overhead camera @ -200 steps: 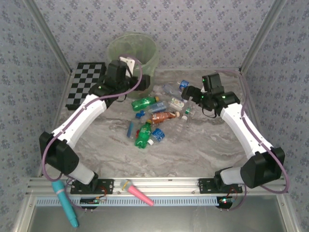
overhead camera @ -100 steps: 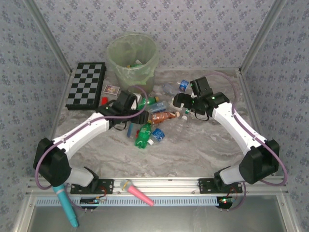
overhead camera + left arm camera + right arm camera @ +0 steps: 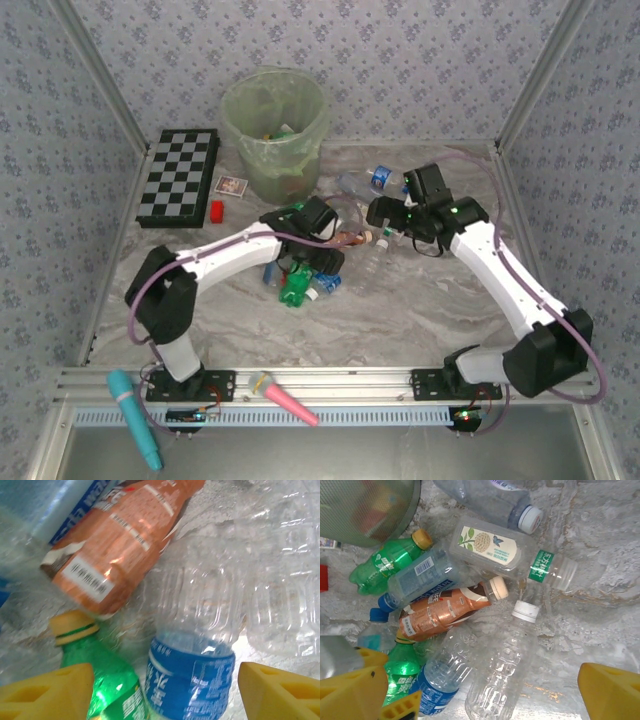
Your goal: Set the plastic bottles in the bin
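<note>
From where I stand, the fingers of the left arm (image 3: 55, 692) are down in the heap of bottles (image 3: 298, 288) in the middle of the marbled surface (image 3: 420, 310). They are parted and grip nothing that I can see. Straight between them lies a clear blue-labelled bottle (image 3: 192, 680). Its long axis runs away from the wrist, so the fingers would close across its width. A green bottle (image 3: 107, 685) with a yellow cap lies tight beside one finger, pointing much the same way; I'd judge it could get pinched along with the other. Beyond them lies a brown bottle (image 3: 120, 545) with a glossy coppery label. All are thin, ribbed plastic that is likely to give under a squeeze.

The fingers of the right arm (image 3: 607, 687) hang wide open over the same heap, with a clear white-capped bottle (image 3: 505, 670) lying lengthwise beneath them. The bin (image 3: 265, 160), round, pale green and bag-lined, stands just beyond the heap, nearer the left arm.
</note>
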### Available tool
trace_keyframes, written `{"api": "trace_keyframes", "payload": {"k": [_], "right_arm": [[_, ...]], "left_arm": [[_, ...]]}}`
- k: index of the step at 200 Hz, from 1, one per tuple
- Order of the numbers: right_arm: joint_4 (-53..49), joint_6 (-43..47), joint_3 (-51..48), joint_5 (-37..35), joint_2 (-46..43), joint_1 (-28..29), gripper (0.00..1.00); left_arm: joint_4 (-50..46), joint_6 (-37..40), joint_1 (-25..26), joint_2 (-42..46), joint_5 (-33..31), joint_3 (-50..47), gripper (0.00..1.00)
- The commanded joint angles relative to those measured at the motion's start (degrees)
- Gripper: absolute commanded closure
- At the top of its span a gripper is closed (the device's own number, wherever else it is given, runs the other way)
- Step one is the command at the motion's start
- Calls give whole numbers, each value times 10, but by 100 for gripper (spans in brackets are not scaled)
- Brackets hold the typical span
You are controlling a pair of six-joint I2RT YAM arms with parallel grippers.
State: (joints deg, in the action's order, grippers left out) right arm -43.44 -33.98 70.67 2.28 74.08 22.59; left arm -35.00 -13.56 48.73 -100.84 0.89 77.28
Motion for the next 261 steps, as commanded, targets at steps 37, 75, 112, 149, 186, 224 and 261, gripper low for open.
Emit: {"api": "trace_keyframes", "payload": {"k": [37,75,112,149,186,224,261], "right_arm": [[-29,-5,-55,-16,-66,-23,1],[-31,-10,-64,-18,-82,-28,1],[-33,-10,-63,-16,-86,-32,1],[-36,-10,-64,-12,-89,-38,1],[-37,-12,-65,-12,-96,-43,1],[-35,-14,-70,-12,-104,-49,1],[-33,-16,-76,-8,-108,-56,1]], "left_arm": [[-80,50,20,-81,34,100,27],[-102,59,31,-130,39,135,28],[-122,59,33,-169,22,157,29],[-124,58,32,-190,20,158,29],[-119,55,32,-203,10,158,29],[-111,46,32,-188,9,151,41],[-111,27,26,-137,4,141,41]]}}
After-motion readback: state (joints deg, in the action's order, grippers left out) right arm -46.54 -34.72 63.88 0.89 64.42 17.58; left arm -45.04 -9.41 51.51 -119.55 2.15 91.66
